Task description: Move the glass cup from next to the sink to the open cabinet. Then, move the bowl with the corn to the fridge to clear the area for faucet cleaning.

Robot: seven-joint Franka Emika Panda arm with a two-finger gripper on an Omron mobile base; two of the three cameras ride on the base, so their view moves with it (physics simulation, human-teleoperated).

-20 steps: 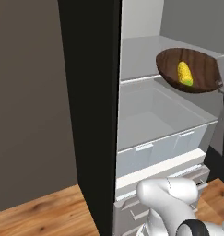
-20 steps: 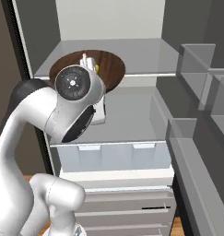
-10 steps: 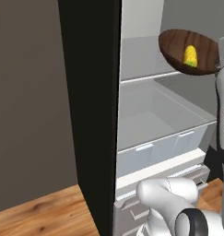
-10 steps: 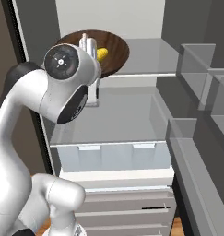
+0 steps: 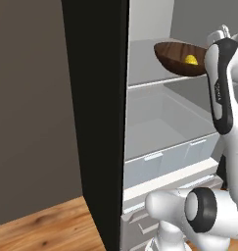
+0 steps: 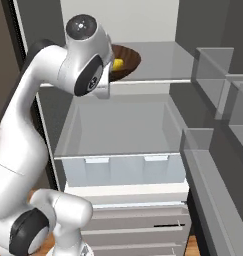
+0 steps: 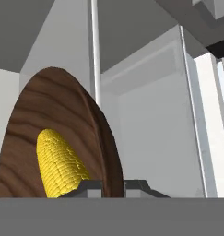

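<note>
Hand view: gripper (image 7: 113, 185) with fingers narrowly closed on the rim of the wooden bowl (image 7: 62, 133), one tip on each side; the corn (image 7: 58, 163) lies inside. Left base view: bowl (image 5: 177, 61) carried inside the open fridge (image 5: 98, 122), above its upper shelf (image 5: 145, 68). Right base view: bowl (image 6: 125, 60) at the shelf's left, partly hidden by the arm (image 6: 85, 67), above a clear drawer (image 6: 123, 165).

A wooden floor (image 5: 42, 228) — warm brown planks — below a dark grey wall (image 5: 27, 98).
</note>
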